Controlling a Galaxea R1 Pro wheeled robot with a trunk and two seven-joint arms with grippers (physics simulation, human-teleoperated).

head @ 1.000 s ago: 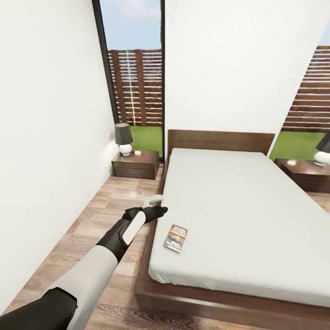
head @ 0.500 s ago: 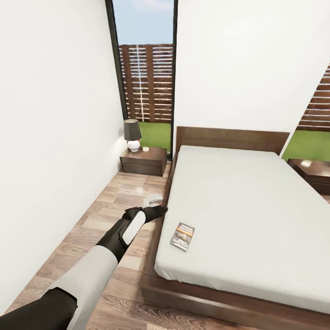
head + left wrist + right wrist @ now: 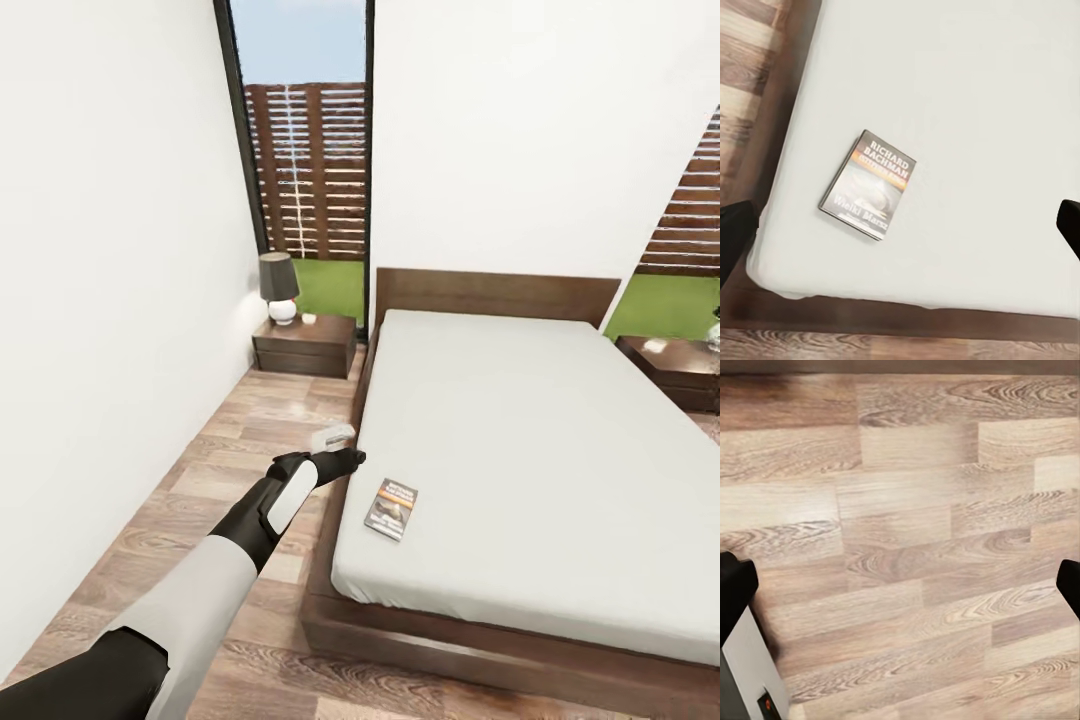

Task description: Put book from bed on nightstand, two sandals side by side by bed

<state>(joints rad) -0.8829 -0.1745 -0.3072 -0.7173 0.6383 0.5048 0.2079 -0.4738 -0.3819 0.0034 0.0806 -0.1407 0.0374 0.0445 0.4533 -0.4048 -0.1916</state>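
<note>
From the head view, the left arm reaches forward over the wood floor (image 3: 200, 470) beside the bed (image 3: 520, 440), its left gripper (image 3: 345, 460) hanging just off the mattress's near-left edge; from here I cannot tell how its jaws stand. The book (image 3: 391, 508) lies flat on the mattress near that corner, close to the gripper but apart from it. A nightstand (image 3: 305, 345) with a dark lamp (image 3: 279, 287) sits by the tall window (image 3: 305, 160) to the left of the headboard, and another nightstand (image 3: 675, 370) stands on the far side.

In the left wrist view, the book (image 3: 867, 184) rests cover up on the grey mattress, with the two dark fingertips (image 3: 735, 236) spread wide apart on either side, holding nothing.

In the right wrist view, the right gripper (image 3: 900, 577) hangs over bare planks, its fingers likewise far apart and empty.
</note>
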